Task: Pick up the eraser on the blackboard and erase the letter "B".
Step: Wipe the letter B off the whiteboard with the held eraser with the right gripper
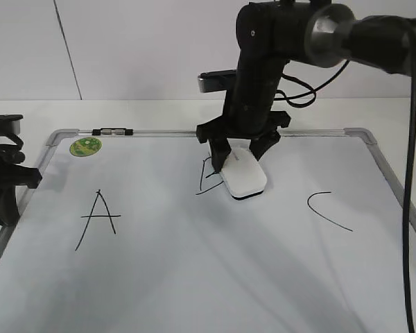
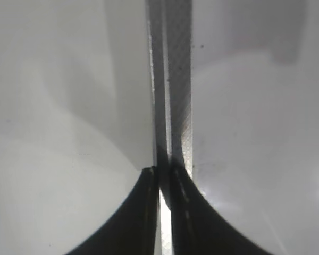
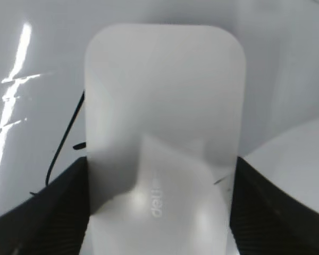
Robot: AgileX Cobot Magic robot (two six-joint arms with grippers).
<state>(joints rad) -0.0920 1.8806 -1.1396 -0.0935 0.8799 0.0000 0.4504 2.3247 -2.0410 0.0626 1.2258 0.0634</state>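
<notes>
The white eraser [image 1: 244, 175] lies flat on the blackboard [image 1: 194, 270], over the right part of the letter "B" [image 1: 206, 182]; only the letter's left strokes show. My right gripper [image 1: 240, 151] is shut on the eraser, one finger on each long side. In the right wrist view the eraser [image 3: 162, 133] fills the frame between the fingers of the right gripper [image 3: 158, 202], with black strokes of the B [image 3: 64, 149] at its left. My left gripper [image 2: 165, 178] is shut and empty over the board's grey frame [image 2: 173, 79], at the far left of the exterior view [image 1: 7, 177].
A black "A" [image 1: 97, 218] is drawn on the left of the board and a black "C" [image 1: 326, 208] on the right. A round green sticker [image 1: 86, 146] sits at the top left corner. A clip [image 1: 112, 130] rests on the top frame. A wall stands behind.
</notes>
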